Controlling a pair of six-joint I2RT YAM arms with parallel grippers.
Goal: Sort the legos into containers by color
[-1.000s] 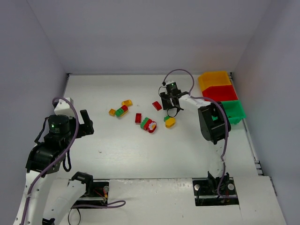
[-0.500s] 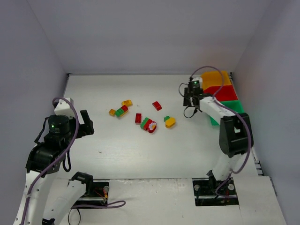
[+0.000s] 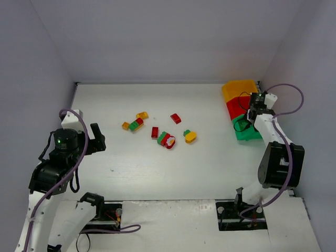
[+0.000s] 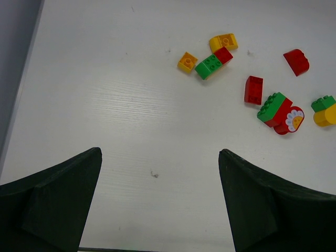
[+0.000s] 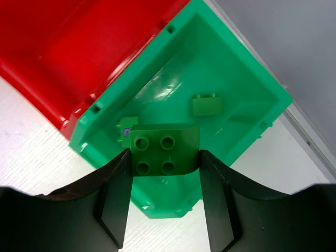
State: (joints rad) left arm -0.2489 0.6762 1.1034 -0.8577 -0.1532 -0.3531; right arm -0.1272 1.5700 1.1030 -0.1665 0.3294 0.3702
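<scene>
Above the green bin (image 5: 239, 79), at the table's (image 3: 157, 168) right edge, a green four-stud brick (image 5: 164, 149) is clamped in the right gripper (image 5: 164, 159). Another green brick (image 5: 206, 105) lies inside the bin. The red bin (image 5: 105, 47) adjoins on the far side. Loose legos (image 3: 167, 139) lie mid-table. The left gripper (image 4: 160, 155) hangs at the near left, spread wide and empty.

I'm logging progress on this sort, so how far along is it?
Barely started. Done: one small green brick, maybe a second, lies in the green bin. In hand: the right gripper pinches a four-stud green brick over that bin. Left: the red, green and yellow bricks on the table, some stuck together; the left gripper hangs open, empty.
</scene>
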